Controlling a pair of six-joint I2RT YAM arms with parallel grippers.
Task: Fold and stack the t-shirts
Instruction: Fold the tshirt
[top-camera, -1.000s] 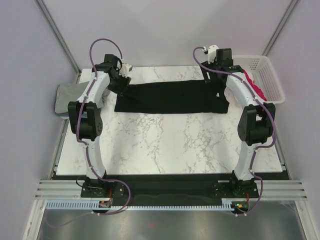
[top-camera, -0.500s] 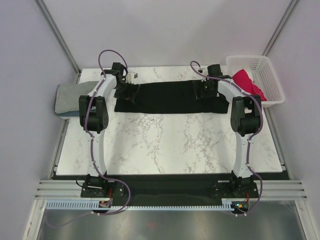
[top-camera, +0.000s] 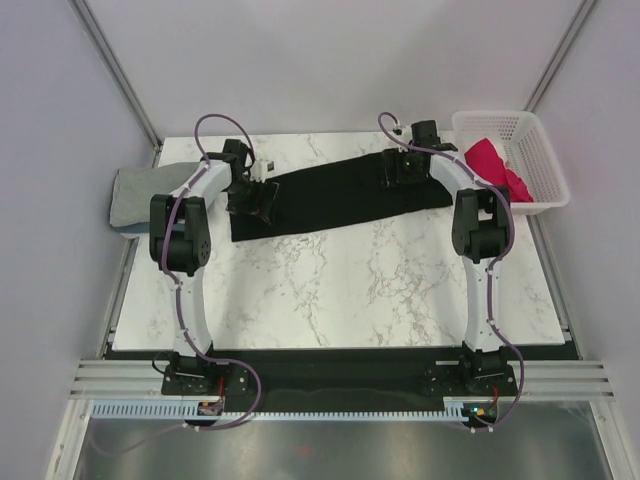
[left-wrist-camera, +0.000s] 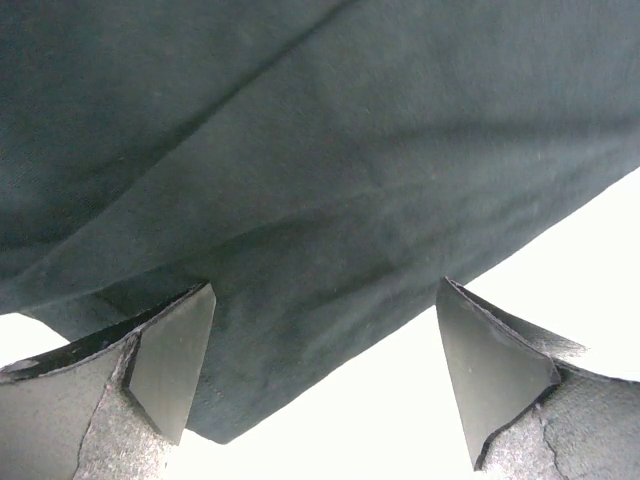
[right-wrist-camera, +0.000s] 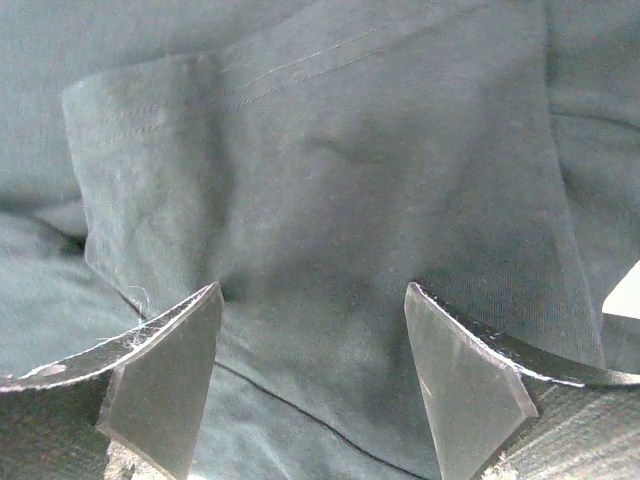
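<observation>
A large black t-shirt (top-camera: 335, 193), folded into a long strip, lies slanted across the back of the marble table (top-camera: 330, 285). My left gripper (top-camera: 255, 197) stands open over its left end. In the left wrist view the cloth's corner (left-wrist-camera: 230, 400) lies between the spread fingers of that gripper (left-wrist-camera: 325, 375), nothing pinched. My right gripper (top-camera: 400, 168) hovers open over the right end; its wrist view shows a stitched sleeve hem (right-wrist-camera: 300, 130) ahead of the gripper (right-wrist-camera: 315, 375). A crimson-pink t-shirt (top-camera: 490, 158) sits in the basket. A grey t-shirt (top-camera: 135, 195) lies folded at the far left.
The white lattice basket (top-camera: 535, 150) stands at the table's back right corner. The grey t-shirt rests at the table's back left corner, jutting out over the left edge. Grey walls close in the back and sides. White marble spreads in front of the black strip.
My left gripper has opened wide. Both grippers have come down closer onto the black strip. The strip lay straight across and now slants, its right end farther back.
</observation>
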